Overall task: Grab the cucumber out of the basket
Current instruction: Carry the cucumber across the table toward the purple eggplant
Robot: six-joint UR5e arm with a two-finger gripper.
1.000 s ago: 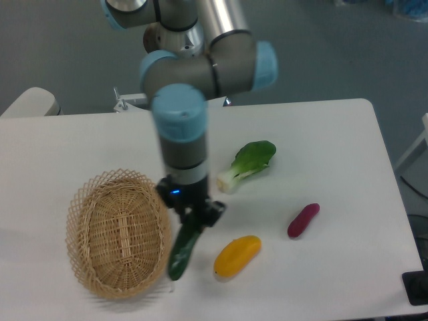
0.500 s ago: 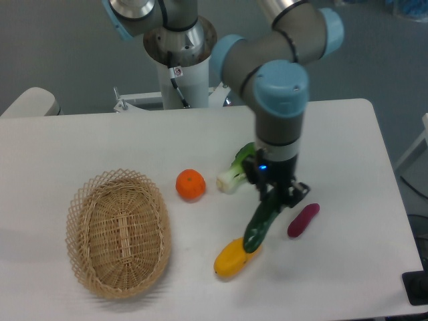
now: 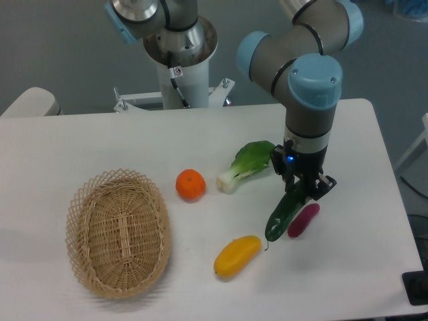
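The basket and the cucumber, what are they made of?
The basket looks like woven wicker, light tan and matte, with an open-weave rim. The cucumber in the gripper looks smooth, dark green and shiny, maybe plastic, but I can't tell for sure.

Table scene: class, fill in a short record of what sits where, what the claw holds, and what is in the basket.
claw: shut on the cucumber, which hangs tilted, lower end left
basket: left side of table, nothing in it
orange: right of the basket
bok choy: right of the orange
yellow fruit: near front edge
purple vegetable: just right of the cucumber's lower end
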